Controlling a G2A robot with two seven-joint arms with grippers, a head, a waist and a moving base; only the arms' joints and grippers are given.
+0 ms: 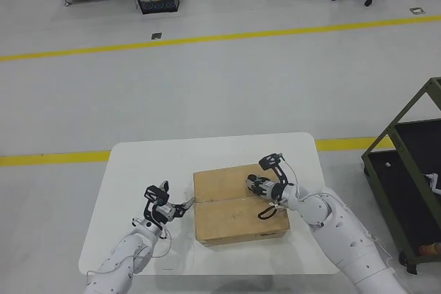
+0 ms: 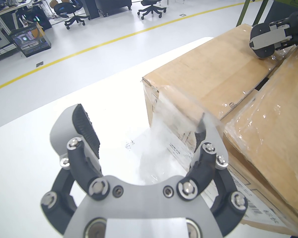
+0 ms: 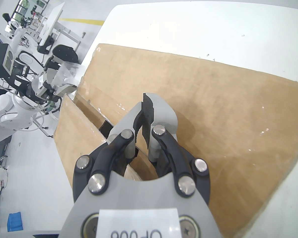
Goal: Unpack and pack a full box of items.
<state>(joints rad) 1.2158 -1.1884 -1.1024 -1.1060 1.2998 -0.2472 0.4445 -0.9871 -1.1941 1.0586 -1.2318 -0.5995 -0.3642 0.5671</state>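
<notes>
Box [image 1: 239, 206] fills the centre of the table [image 1: 132, 176] in the top view, blocking the straight way across. Bare surface lies open upper left. Left gripper [image 1: 182, 209] crowds the box's left wall; right gripper [image 1: 251, 183] sits on its lid.

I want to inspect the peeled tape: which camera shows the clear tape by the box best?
The left wrist view: the clear tape stretches from the box to one finger of the open left gripper. The right wrist view shows it far off, crumpled at that gripper. The top view shows it too small to judge.

Brown cardboard box [image 1: 239, 206] flat on table [image 1: 132, 176], top seemingly ajar
</notes>
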